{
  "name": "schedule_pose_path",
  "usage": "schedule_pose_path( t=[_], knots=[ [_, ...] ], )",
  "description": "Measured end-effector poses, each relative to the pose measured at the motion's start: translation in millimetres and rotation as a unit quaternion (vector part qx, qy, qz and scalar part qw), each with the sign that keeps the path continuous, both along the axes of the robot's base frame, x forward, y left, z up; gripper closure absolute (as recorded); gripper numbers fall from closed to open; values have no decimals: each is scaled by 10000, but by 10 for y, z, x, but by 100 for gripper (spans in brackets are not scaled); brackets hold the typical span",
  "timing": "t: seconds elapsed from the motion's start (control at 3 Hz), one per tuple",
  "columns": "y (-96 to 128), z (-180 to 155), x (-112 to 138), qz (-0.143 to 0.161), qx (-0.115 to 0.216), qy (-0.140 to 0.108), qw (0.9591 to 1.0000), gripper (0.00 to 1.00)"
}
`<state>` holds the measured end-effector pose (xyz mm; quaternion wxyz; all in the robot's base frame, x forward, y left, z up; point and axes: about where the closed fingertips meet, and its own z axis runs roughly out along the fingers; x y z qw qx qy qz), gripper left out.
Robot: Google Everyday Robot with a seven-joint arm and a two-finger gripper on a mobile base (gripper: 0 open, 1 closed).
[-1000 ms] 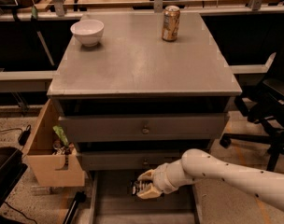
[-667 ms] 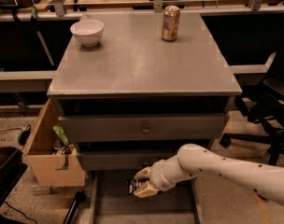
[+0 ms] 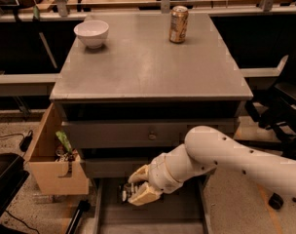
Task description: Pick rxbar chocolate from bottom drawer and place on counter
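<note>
**Fig.** Tan two-finger gripper (image 3: 132, 190) on a white jointed arm (image 3: 245, 160), reaching below the front edge of the broad flat grey wooden counter (image 3: 138, 67) over the open, shallow grey wooden bottom drawer (image 3: 153, 221). The fingers were set narrow, one above & one below the small flat black wrapped rxbar chocolate (image 3: 123, 193), apparently clamping it near one end. The bar was held well above the drawer floor, under the counter's front-left portion. It had lifted off the drawer floor.

Risks, as judged:
- **(a) Slip.** The grip looked close to the bar's end, so the slick wrapper could pivot or slide out during the lift, and the bar would drop back into the drawer.
- **(b) Tight exit.** A grey drawer front w/ small round knob (image 3: 150, 135) lay directly above the gripper, just under the counter's edge. Raising before backing out could knock the wrist or bar against it.
- **(c) Side obstacle.** A pale plywood box (image 3: 50, 165) hung at the counter's left side. A leftward swing could clip it.
- **(d) Placement.** A white ceramic bowl (image 3: 91, 33) stood at the counter's rear left & a gold soda can (image 3: 178, 24) at its rear, right of centre. Setting down too far back could tip the can, so the counter's front half looked the safer spot.
</note>
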<state>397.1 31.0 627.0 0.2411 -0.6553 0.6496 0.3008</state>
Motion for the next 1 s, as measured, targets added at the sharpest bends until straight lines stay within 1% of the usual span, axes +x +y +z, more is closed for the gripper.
schedule_pose_path(
  t=[0.33,0.67,1.0],
  knots=[
    [-78,798,-118,22,409,-253,9988,100],
    [-231,1460,-104,-132,648,-675,9955,100],
    [-512,1993,70,-463,776,-1076,9901,100]
  ],
)
